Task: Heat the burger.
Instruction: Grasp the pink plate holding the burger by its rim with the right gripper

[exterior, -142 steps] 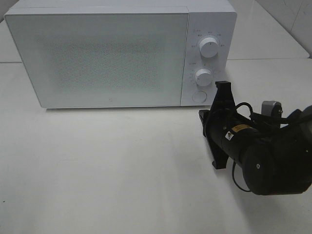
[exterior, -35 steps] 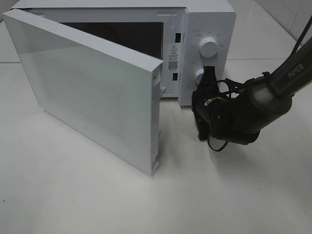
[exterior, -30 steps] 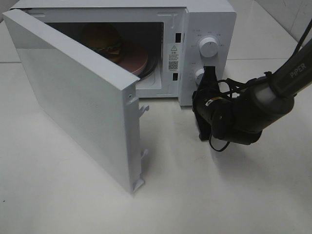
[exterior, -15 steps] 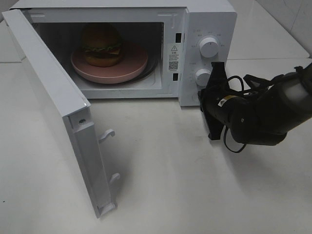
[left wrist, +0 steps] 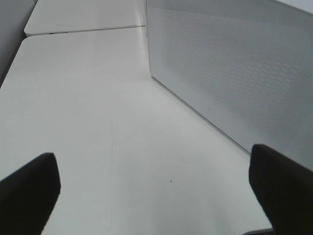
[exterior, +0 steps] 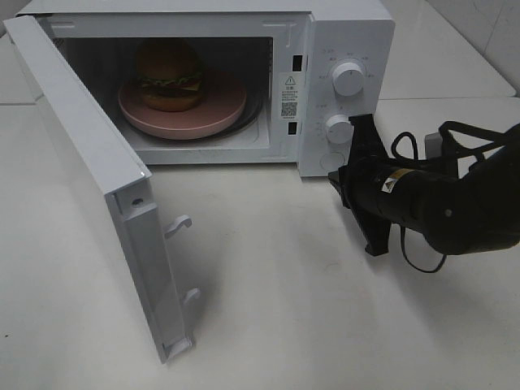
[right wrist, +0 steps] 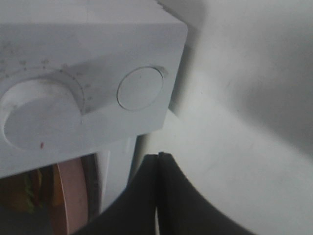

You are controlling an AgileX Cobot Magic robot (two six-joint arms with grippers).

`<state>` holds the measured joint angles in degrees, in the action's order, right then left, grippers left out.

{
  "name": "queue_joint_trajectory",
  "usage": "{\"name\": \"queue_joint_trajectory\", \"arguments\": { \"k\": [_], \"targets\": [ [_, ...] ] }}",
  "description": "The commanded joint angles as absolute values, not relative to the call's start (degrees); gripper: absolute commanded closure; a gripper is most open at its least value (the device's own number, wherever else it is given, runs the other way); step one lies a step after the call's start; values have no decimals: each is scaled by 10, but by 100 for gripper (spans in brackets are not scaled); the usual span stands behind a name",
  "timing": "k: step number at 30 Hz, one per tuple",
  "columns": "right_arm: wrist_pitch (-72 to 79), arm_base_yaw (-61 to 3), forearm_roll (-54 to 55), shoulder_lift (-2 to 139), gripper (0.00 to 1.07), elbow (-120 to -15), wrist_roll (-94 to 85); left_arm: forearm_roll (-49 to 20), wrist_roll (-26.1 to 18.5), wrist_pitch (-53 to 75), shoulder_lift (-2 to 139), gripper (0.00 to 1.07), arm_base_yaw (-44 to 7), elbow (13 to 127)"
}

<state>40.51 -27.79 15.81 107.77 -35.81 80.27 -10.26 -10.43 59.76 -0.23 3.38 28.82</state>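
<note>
The burger (exterior: 169,75), with a brown bun, green lettuce and a dark patty, sits on a pink plate (exterior: 219,114) inside the open white microwave (exterior: 349,32). Its door (exterior: 89,162) stands swung wide to the left. My right gripper (exterior: 335,180) is shut with nothing in it, just in front of and below the round door button (exterior: 328,161) on the control panel. In the right wrist view the shut gripper (right wrist: 157,156) points at that button (right wrist: 140,88), with a strip of the plate (right wrist: 73,196) beside it. My left gripper (left wrist: 156,196) is open above the bare table, next to the door's outer face (left wrist: 234,73).
Two white knobs (exterior: 349,79) (exterior: 339,128) sit on the control panel above the button. The open door reaches down to the table's front left, with its latch hooks (exterior: 180,223) sticking out. The white table (exterior: 276,325) spreads in front of the microwave.
The microwave door has swung from part open to wide open, showing the burger and plate. My right gripper, still shut, has drawn back from the button, right and toward the table's front.
</note>
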Motion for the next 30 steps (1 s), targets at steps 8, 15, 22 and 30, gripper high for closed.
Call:
{"name": "queue_joint_trajectory", "arguments": {
  "k": [8, 15, 22, 30],
  "targets": [
    [163, -276, 112, 979, 103, -339, 602, -104, -101, 598, -14, 6, 33, 287],
    [14, -274, 110, 918, 102, -357, 415, -104, -101, 598, -14, 6, 33, 287],
    [-241, -274, 83, 894, 100, -455, 216, -104, -101, 598, -14, 6, 33, 287],
    [-418, -274, 80, 894, 98, -525, 44, -104, -101, 598, -14, 6, 33, 287]
  ]
}}
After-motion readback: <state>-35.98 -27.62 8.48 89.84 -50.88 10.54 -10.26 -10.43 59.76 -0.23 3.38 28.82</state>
